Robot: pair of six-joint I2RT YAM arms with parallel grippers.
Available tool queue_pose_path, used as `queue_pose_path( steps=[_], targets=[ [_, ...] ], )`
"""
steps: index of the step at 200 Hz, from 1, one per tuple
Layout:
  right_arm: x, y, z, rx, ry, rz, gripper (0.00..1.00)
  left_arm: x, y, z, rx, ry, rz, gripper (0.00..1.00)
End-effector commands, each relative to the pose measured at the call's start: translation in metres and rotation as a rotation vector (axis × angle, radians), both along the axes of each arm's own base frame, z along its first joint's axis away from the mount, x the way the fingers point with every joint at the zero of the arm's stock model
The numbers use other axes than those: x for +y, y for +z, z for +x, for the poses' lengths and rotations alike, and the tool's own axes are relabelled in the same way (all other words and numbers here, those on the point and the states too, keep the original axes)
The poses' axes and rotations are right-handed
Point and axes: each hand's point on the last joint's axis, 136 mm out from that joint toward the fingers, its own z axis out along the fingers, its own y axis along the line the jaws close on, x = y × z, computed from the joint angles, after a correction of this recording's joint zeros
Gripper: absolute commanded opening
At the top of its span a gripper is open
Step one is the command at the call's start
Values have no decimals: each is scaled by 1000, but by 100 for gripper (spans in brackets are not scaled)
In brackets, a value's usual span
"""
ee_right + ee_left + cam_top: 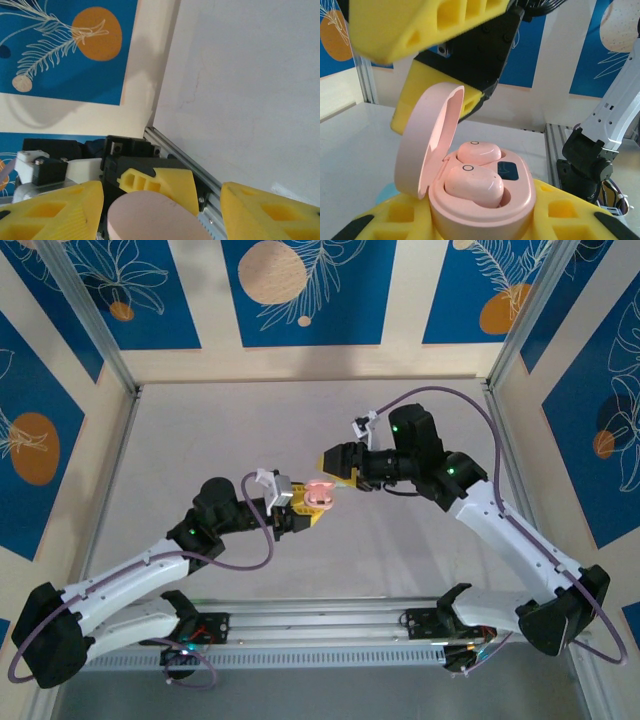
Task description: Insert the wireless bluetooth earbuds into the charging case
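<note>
My left pincer [308,506] clamps the pink charging case [485,207] in the air over the middle of the surface [200,440]. The left wrist view shows both earbuds [472,182] seated, a detail too small from above. My right pincer [334,462] stands open astride the raised lid [150,217], and the right wrist view shows gaps on either side. Insertion looks done, so next I'd gently press the lid shut.
</note>
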Motion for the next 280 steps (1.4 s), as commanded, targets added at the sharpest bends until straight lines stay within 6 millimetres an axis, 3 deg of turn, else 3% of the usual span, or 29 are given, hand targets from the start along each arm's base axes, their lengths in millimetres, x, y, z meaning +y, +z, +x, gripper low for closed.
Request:
queue_pose_path(
  steps=[1,67,147,182,226,280],
  targets=[
    [0,3,-11,3,47,-10,63,1,29,-4,-78,3,-51,32],
    [1,-5,-31,25,123,-18,57,8,38,2,-102,65,-80,32],
    [-9,14,-45,13,155,194,63,10,54,0,-113,61,-140,32],
    [1,11,-50,69,218,232,63,8,65,-5,-121,27,-166,32],
    [13,5,-47,95,255,226,50,8,64,-6,-122,27,-164,33],
    [20,4,-47,112,275,243,52,7,60,-5,-115,22,-157,32]
  ],
)
